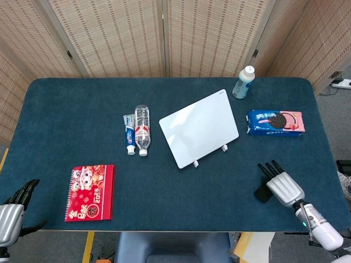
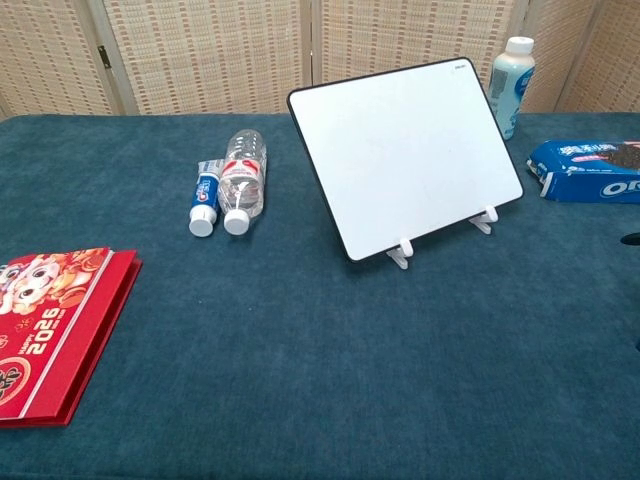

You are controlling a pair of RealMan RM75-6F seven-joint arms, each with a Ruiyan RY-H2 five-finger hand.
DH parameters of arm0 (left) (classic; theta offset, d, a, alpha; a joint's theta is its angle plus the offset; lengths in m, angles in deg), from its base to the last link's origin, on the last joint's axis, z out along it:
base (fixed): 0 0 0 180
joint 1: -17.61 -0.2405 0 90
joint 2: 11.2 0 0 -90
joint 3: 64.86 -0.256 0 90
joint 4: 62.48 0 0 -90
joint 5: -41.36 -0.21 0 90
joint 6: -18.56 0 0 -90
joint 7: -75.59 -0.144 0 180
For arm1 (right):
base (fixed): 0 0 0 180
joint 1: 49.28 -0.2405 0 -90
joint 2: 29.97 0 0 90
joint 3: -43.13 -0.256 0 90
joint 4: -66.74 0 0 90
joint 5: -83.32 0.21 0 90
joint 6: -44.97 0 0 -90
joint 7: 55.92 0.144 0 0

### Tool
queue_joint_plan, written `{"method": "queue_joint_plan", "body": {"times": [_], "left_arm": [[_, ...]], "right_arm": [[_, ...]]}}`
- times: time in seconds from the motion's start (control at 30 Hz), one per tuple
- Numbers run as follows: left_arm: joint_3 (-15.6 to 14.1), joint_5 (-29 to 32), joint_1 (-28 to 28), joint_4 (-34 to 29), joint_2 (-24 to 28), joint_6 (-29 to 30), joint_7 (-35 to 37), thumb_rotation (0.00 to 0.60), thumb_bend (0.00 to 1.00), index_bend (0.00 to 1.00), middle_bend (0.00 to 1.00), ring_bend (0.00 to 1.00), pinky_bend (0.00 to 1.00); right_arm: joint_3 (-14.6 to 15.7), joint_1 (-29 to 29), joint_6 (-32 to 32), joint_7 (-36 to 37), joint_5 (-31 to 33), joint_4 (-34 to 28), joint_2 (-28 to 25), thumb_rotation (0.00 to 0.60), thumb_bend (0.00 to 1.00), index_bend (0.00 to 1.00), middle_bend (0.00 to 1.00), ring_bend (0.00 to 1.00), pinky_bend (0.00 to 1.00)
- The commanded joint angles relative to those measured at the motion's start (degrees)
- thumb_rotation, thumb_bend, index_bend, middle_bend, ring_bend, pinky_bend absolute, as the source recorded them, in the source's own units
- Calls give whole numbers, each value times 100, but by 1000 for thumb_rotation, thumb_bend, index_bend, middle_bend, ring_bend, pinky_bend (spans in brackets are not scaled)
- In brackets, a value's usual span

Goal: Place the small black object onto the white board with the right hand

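The right hand (image 1: 283, 186) hovers over the black object (image 1: 262, 192) at the table's near right: this looks like the reach, with no grasp yet. Its fingers (image 1: 270, 169) are straight and spread, holding nothing. The object lies flat, peeking out from under the hand's left side, mostly covered. Next, the fingers need to close on it, then lift it toward the board (image 1: 199, 129), propped well apart at the centre.
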Motion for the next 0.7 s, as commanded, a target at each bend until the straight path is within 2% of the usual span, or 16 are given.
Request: {"method": "queue_joint_plan", "body": {"times": [0.03, 0.5, 0.6, 0.7], "left_arm": [[-3, -14, -9, -9, 17, 20, 28, 600, 53, 0, 144, 242, 448], [3, -53, -50, -37, 97, 113, 162, 600, 55, 0, 144, 242, 448], [-17, -120, -72, -41, 122, 167, 201, 600, 55, 0, 144, 242, 448], [-40, -200, -85, -49, 163, 213, 311, 600, 55, 0, 144, 242, 448]], "right_arm": [[35, -21, 45, -62, 37, -9, 20, 600, 116, 283, 0, 0, 0], [62, -82, 48, 6, 155, 277, 261, 600, 115, 289, 0, 0, 0], [22, -71, -143, 81, 104, 456, 423, 600, 115, 355, 0, 13, 0], [20, -65, -328, 188, 6, 652, 569, 600, 116, 464, 23, 67, 20]]}}
